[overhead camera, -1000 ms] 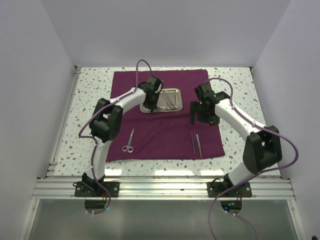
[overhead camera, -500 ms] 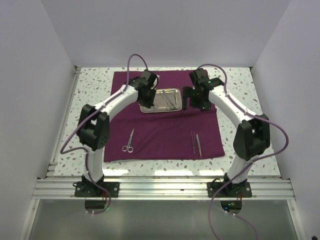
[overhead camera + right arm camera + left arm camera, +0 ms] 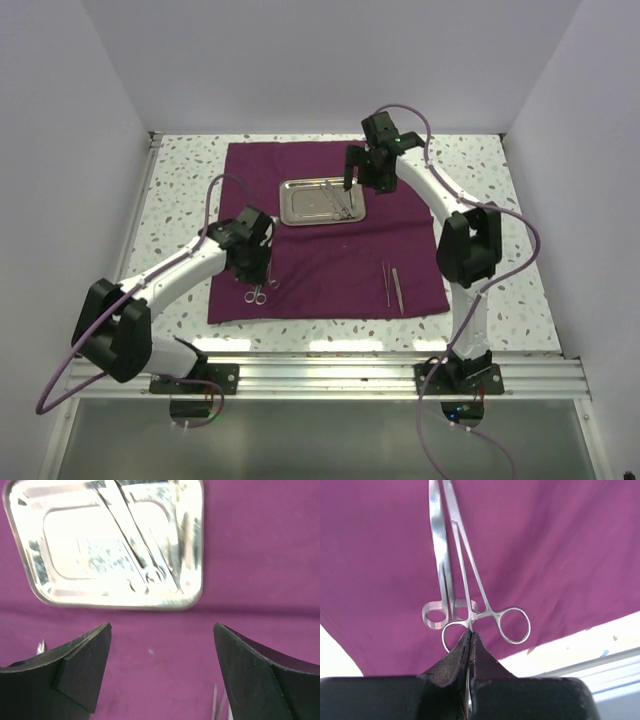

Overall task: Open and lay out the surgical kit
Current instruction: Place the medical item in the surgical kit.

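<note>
Purple cloth lies spread flat on the speckled worktop, and the steel tray sits on its far middle with a few thin instruments inside. My left tool is low over the cloth's near-left corner, fingers pressed together on one ring of the forceps. The forceps lie against a pair of scissors on the cloth. My right tool hangs above the cloth at the tray's right end, fingers spread wide and holding nothing. Tweezers rest on the near-right part of the cloth, well apart from both tools.
</note>
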Controlling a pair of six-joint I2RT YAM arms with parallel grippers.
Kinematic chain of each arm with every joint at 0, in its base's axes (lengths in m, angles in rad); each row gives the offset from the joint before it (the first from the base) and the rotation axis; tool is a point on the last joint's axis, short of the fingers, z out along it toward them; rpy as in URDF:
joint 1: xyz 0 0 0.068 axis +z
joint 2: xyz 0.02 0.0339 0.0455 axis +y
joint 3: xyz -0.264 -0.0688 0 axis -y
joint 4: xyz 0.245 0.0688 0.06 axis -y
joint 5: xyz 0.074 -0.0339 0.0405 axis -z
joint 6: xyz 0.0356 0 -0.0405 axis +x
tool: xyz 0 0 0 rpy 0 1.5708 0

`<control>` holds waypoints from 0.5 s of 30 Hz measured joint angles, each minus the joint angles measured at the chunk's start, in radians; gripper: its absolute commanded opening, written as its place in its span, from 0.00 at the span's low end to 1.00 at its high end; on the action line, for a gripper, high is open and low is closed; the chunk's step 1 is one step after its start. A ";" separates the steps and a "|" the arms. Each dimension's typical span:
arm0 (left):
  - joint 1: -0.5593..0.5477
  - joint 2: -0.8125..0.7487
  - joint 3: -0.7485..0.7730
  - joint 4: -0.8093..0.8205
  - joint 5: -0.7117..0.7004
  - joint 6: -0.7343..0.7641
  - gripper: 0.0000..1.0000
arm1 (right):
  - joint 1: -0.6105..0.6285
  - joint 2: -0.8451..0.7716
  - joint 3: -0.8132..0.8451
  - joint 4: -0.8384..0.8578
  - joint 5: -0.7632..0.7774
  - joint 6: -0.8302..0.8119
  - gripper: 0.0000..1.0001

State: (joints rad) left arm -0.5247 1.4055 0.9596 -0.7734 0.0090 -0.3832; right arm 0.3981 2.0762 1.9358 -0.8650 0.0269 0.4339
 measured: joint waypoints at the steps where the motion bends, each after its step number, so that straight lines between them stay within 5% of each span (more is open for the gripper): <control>1: -0.001 -0.022 -0.042 0.000 0.006 -0.006 0.00 | 0.000 0.023 0.019 0.009 -0.008 0.002 0.85; 3: -0.003 -0.054 -0.116 -0.005 0.013 -0.024 0.22 | 0.001 0.070 0.054 0.021 -0.023 0.004 0.83; 5: -0.008 -0.060 -0.144 -0.026 0.015 -0.036 0.66 | 0.003 0.114 0.080 0.032 -0.031 0.005 0.81; 7: -0.009 -0.060 -0.146 -0.027 0.017 -0.055 0.80 | 0.005 0.152 0.104 0.042 -0.042 0.006 0.79; 15: -0.012 -0.078 -0.126 -0.043 0.018 -0.101 0.82 | 0.010 0.356 0.343 0.039 -0.034 0.011 0.66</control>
State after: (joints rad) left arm -0.5369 1.3273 0.8341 -0.8162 0.0265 -0.4843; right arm 0.4084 2.4317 2.2784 -0.8257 -0.0071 0.4446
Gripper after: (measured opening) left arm 0.825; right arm 0.678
